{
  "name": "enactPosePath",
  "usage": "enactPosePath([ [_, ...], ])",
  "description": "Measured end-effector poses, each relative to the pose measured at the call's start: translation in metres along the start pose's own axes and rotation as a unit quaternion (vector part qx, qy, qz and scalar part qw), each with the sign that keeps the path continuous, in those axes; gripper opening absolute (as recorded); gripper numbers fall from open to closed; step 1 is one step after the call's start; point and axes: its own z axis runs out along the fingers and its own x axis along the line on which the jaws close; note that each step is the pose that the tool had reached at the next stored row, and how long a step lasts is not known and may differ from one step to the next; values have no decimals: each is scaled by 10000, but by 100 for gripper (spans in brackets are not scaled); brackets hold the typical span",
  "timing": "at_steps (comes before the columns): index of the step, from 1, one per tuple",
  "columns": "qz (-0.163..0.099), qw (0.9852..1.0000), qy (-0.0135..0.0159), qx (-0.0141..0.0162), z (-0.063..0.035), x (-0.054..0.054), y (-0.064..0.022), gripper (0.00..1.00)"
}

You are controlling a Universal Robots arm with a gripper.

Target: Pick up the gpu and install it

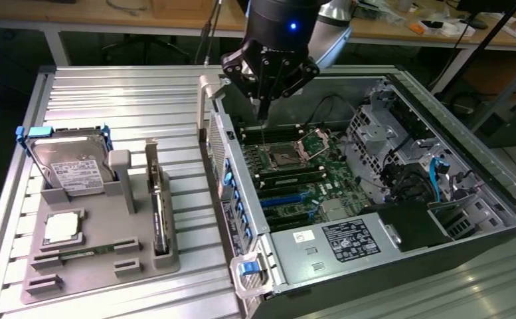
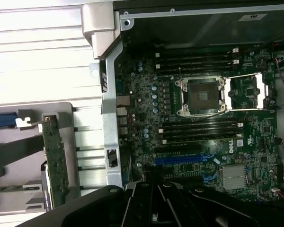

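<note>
The gpu (image 1: pixel 159 203) stands on edge in a slot of the grey holder tray (image 1: pixel 107 262), on the exterior view's left; nothing touches it. The wrist view catches it as a thin green-edged card (image 2: pixel 55 156) beside the case wall. My gripper (image 1: pixel 262 113) hangs over the far end of the open computer case (image 1: pixel 470 219), above the motherboard (image 1: pixel 297 176) near the memory slots, well away from the gpu. Its fingers are shut together with nothing between them. My gripper's dark body (image 2: pixel 155 208) shows in the wrist view over the board's blue slots (image 2: pixel 180 160).
The tray also holds a silver hard drive with blue rails (image 1: pixel 67 163), a square processor (image 1: pixel 63 228) and a green memory stick (image 1: pixel 85 253). The case's side wall (image 1: pixel 226 199) stands between tray and motherboard. An empty processor socket (image 2: pixel 201 96) sits mid-board. A ribbed metal table (image 1: pixel 116 100) lies underneath.
</note>
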Motion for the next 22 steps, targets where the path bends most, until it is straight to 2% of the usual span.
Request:
enactPosePath([
  [22, 0, 10000, 0, 0, -6, 170, -80, 11],
])
